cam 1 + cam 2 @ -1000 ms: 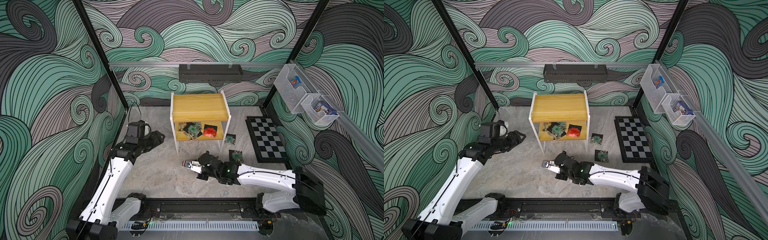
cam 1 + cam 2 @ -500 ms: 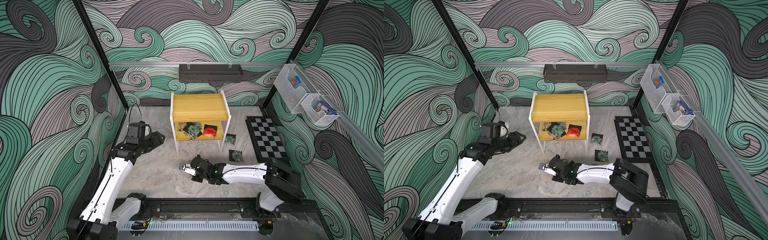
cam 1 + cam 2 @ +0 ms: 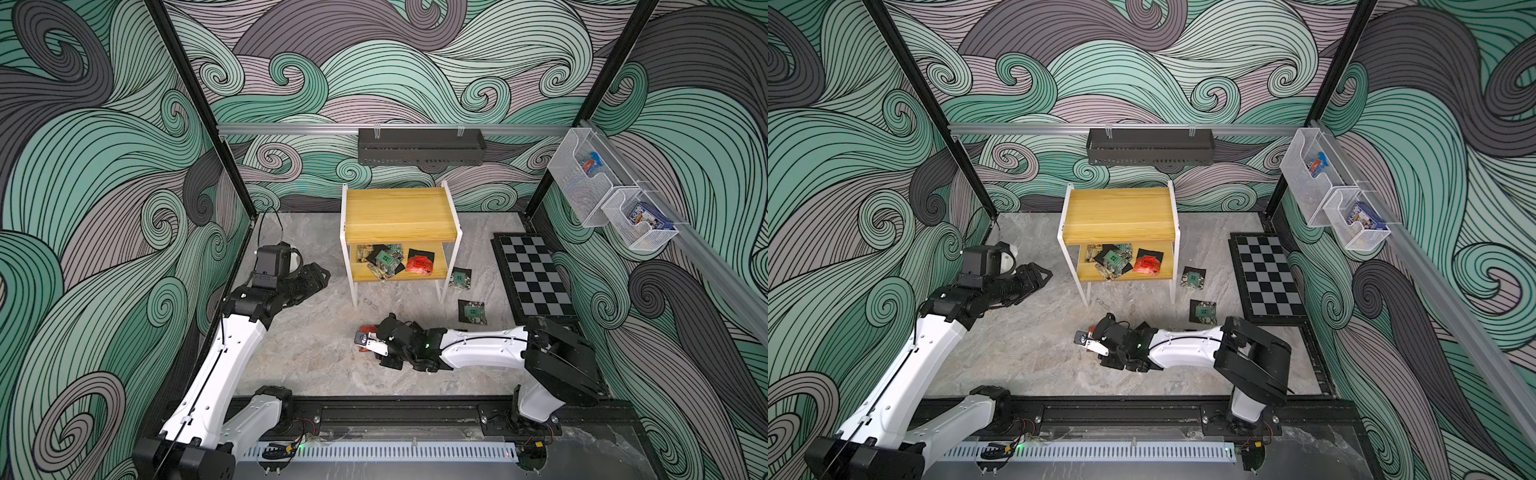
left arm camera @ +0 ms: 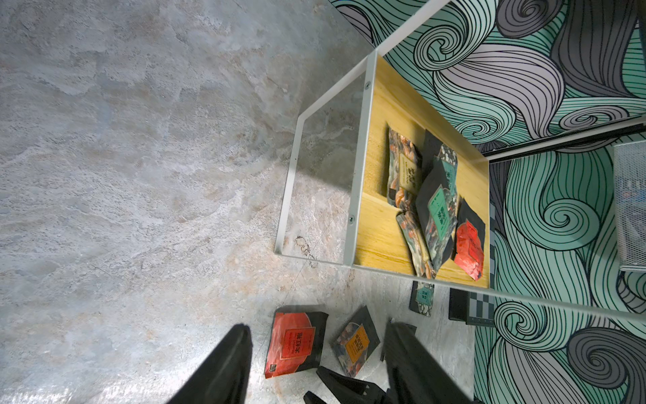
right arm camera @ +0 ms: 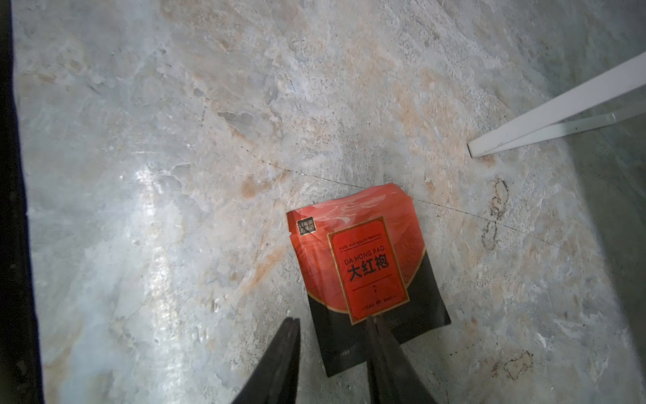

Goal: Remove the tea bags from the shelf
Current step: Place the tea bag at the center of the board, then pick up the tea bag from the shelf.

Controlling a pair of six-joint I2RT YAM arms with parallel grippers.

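So the tea bags (image 3: 388, 261) left on the shelf (image 3: 399, 210) are a messy little pile on the lower board, mostly teal and patterned ones plus a red sachet (image 3: 420, 263) at its right end. The pile runs along the width of the board, under the top board, so the way in is from the open front.

Several bags are off and lying on the table (image 3: 307, 365): two teal ones (image 3: 459, 277) just right of the shelf legs and a red tea bag (image 5: 363, 266) flat out in front. The right tool (image 5: 334, 327) sits low over that red one with its jaws apart, one finger over the black end and not pinching anything. It points away from the shelf, so I reckon it would have to swing round to go back in.

The left tool (image 3: 319, 276) hangs off the shelf's left side, jaws wide and empty, aimed at the shelf. It looks a touch nearer to the pile, but the white side frame stands between them.
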